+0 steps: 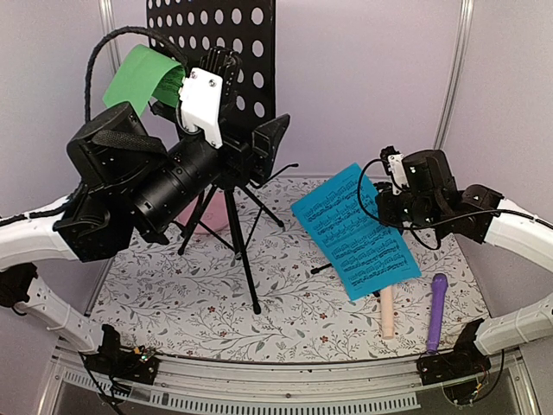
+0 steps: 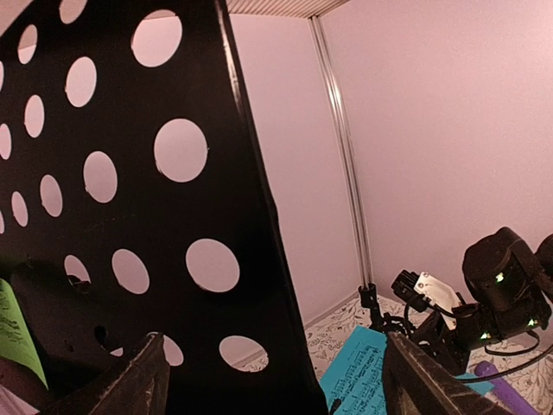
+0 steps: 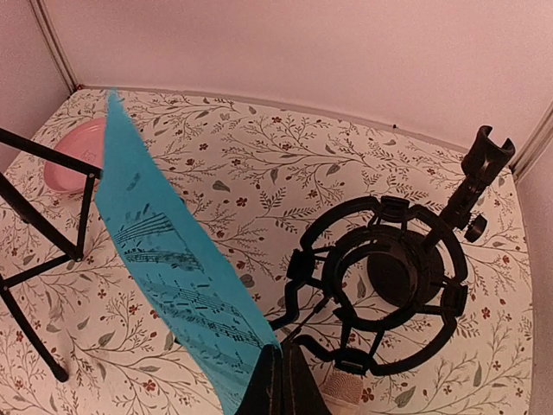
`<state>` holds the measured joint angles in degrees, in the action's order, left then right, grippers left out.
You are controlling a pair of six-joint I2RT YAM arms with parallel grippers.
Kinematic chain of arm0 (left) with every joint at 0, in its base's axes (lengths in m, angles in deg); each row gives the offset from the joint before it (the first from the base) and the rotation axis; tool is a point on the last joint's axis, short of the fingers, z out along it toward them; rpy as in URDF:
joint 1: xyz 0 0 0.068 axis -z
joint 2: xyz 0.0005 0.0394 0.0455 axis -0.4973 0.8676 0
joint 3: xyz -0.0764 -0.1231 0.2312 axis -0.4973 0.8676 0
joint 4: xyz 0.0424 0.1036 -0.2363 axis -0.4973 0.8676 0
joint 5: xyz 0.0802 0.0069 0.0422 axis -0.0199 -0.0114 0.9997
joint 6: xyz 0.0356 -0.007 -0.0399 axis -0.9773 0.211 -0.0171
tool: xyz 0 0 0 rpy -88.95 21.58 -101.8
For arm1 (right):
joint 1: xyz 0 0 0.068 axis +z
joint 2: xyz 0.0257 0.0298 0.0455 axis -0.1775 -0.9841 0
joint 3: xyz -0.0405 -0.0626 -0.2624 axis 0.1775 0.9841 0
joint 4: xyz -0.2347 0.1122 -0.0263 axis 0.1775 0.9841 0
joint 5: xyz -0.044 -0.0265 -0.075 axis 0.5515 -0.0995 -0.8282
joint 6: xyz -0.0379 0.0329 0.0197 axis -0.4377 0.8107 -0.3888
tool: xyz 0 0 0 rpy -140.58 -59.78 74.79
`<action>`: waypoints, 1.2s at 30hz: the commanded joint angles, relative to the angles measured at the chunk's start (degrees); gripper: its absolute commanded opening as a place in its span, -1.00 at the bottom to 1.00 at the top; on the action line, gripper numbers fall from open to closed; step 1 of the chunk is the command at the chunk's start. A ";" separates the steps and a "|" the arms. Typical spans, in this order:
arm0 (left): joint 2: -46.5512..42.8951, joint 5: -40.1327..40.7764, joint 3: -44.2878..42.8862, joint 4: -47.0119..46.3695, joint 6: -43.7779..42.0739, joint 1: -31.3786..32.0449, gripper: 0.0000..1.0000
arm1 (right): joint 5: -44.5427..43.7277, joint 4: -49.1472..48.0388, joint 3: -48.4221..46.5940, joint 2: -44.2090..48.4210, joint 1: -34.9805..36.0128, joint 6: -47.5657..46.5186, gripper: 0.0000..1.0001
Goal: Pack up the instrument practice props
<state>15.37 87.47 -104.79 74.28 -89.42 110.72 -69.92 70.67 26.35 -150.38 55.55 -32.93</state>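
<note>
The right hand (image 3: 281, 380) was clamped on the blue sheet (image 1: 354, 229), held above the tabletop (image 1: 173, 303) at centre right. At upper left the left hand (image 1: 207, 86), fingers apart, faced the black stand's right edge, the green sheet (image 1: 138, 76) off to the left (image 1: 216, 35); it should pinch the paper's edge only.

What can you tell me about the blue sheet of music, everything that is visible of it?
The blue sheet of music is a thin rectangle of bright blue paper, printed with black staves of notes. It looks whole and slightly curved. The right pincer, shut, grips it at one edge and holds it tilted above the flowered tablecloth, to the right of the tripod.
</note>
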 commanded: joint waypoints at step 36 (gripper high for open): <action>-12.10 3.21 6.91 13.74 16.75 -10.70 0.98 | 27.50 -2.17 -2.94 -1.88 -11.97 -7.10 -1.00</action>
<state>2.87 91.91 -98.84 90.59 -72.24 100.87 -49.75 67.59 23.59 -157.29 43.87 -38.79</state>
